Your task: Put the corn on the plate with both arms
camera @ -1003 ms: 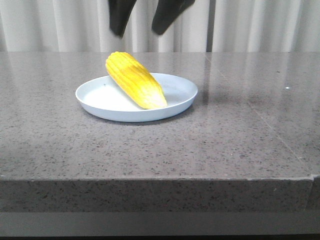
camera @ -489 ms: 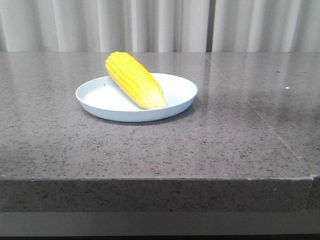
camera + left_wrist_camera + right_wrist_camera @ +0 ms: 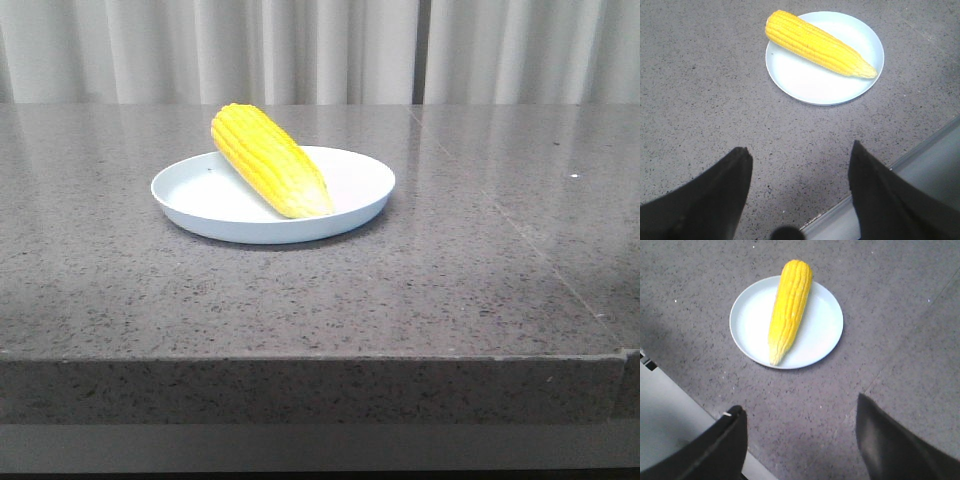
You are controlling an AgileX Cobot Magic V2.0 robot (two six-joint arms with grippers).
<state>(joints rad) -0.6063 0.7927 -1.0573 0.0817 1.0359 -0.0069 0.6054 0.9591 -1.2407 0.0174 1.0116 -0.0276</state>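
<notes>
1. Front view: the corn lies diagonally on the plate, thick end propped on the rim at about 11 o'clock, paler tip resting inside toward 5 o'clock. The plate sits on the grey stone table. Neither arm is in this view. Judgement: task looks complete.

2. Left wrist view: the left gripper hangs over bare table, near the table edge and well apart from the plate. Jaws spread wide, nothing between them. The corn spans the plate, with the butt overhanging the rim.

3. Right wrist view: the right gripper is likewise wide open and empty, apart from the plate. The corn crosses the dish, tip inside the rim.

4. Handling judgement: the cob looks stiff, fairly light, round, so prone to rolling; kernel rows should give grip. If re-taken, hold across the thick middle, not the tapered tip. The plate looks smooth and may slide.
</notes>
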